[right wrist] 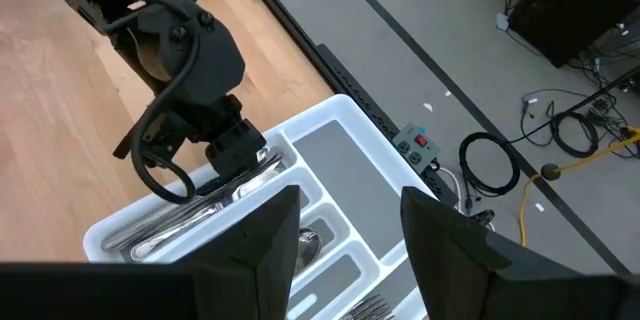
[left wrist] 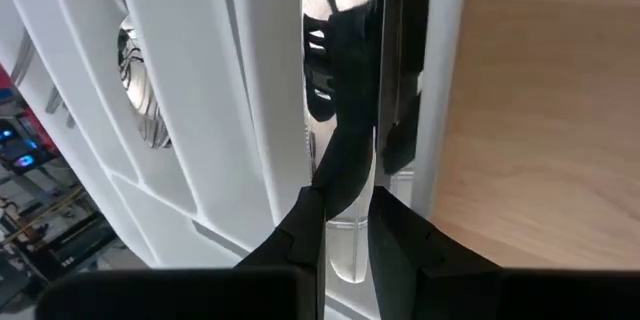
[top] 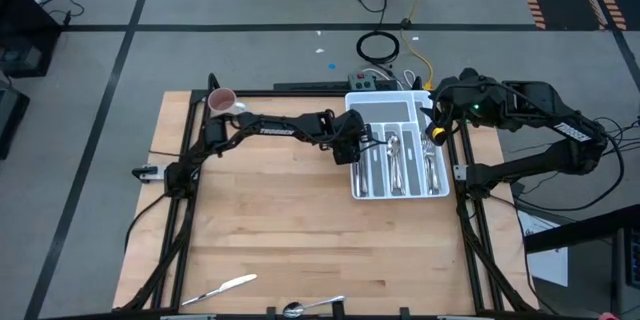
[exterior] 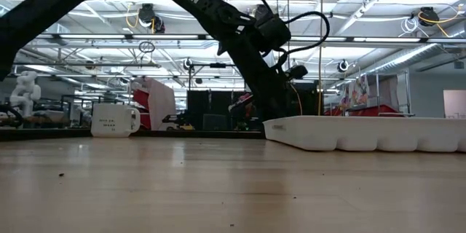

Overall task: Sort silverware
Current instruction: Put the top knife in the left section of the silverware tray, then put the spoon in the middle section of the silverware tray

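A white compartmented tray [top: 400, 110] sits at the table's far right, and several pieces of silverware [top: 400, 165] lie in its long slots. A knife [top: 222, 288] and a spoon [top: 312, 306] lie flat near the table's near edge. My left gripper [top: 362, 145] reaches in over the tray's leftmost slot [right wrist: 200, 210]. It is shut on a shiny piece of silverware there. My right gripper [right wrist: 345, 250] hovers open above the tray's far right corner [top: 432, 132] and holds nothing. My left gripper [left wrist: 346, 230] pinches a slim shiny piece of silverware [left wrist: 345, 255] between its two fingers, coming from above with the fingers pointing down into the tray's leftmost slot. The piece lies along the slot. Which kind of piece it is, I cannot tell.
A white-and-pink mug [top: 222, 102] stands at the table's far left corner, also seen in the low view [exterior: 114, 119]. A spoon bowl [left wrist: 140, 90] lies in a neighbouring slot. The table's middle is bare wood [top: 300, 220]. Cables and a power box lie beyond the far edge.
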`<control>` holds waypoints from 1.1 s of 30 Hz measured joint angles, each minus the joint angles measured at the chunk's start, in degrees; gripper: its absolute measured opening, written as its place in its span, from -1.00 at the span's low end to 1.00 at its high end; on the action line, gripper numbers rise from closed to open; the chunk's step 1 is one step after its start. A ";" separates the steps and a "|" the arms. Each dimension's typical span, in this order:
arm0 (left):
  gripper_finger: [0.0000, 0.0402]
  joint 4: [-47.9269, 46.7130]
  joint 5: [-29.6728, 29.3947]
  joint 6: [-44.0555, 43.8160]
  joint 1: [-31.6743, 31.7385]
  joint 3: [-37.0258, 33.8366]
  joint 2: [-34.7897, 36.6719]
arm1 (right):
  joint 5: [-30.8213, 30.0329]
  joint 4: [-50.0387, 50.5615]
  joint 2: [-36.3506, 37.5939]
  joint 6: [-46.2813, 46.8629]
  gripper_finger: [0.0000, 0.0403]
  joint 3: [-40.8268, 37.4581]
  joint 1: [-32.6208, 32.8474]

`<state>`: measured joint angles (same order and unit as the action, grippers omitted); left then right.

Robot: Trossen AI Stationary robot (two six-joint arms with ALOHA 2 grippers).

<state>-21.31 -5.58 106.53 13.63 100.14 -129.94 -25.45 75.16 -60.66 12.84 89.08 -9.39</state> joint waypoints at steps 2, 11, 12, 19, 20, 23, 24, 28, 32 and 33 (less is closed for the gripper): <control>-0.76 -0.18 0.00 0.00 0.00 0.00 -0.05 | -0.02 -0.02 0.00 0.00 -0.17 0.00 -0.01; -0.40 1.12 1.65 -3.77 -0.06 0.00 -0.05 | 0.00 -0.07 0.00 0.09 -0.17 0.00 -0.01; -0.34 1.28 1.93 -3.79 -0.23 0.00 -0.05 | -0.01 -0.07 0.00 0.12 -0.17 0.00 -0.02; -0.30 1.28 2.77 -4.29 -0.44 0.00 -0.05 | 0.00 -0.07 0.00 0.08 -0.17 0.00 -0.02; -0.32 1.28 1.65 -4.63 -0.63 -0.03 0.08 | -0.01 -0.08 0.00 0.07 -0.17 0.00 0.00; -0.39 3.46 -7.14 -10.00 -1.65 -0.19 1.29 | -0.02 -0.04 0.00 0.06 -0.17 0.00 0.00; -0.41 5.31 -10.47 -12.59 -2.10 -0.20 2.17 | -0.01 -0.03 0.00 0.04 -0.17 0.00 0.00; -0.46 8.95 -23.87 -27.35 -4.51 0.00 7.74 | 0.00 -0.02 0.00 0.04 -0.17 0.00 -0.01; -0.47 -1.15 -35.68 -53.79 -8.02 0.02 14.73 | -0.02 -0.04 0.00 0.02 -0.17 0.00 -0.02; -0.47 -6.73 -37.94 -61.94 -9.05 -0.07 16.97 | 0.00 -0.04 0.00 0.00 -0.17 0.00 0.00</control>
<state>-28.05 -43.53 44.59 4.58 100.07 -112.97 -25.46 75.11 -60.66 12.85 89.08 -9.39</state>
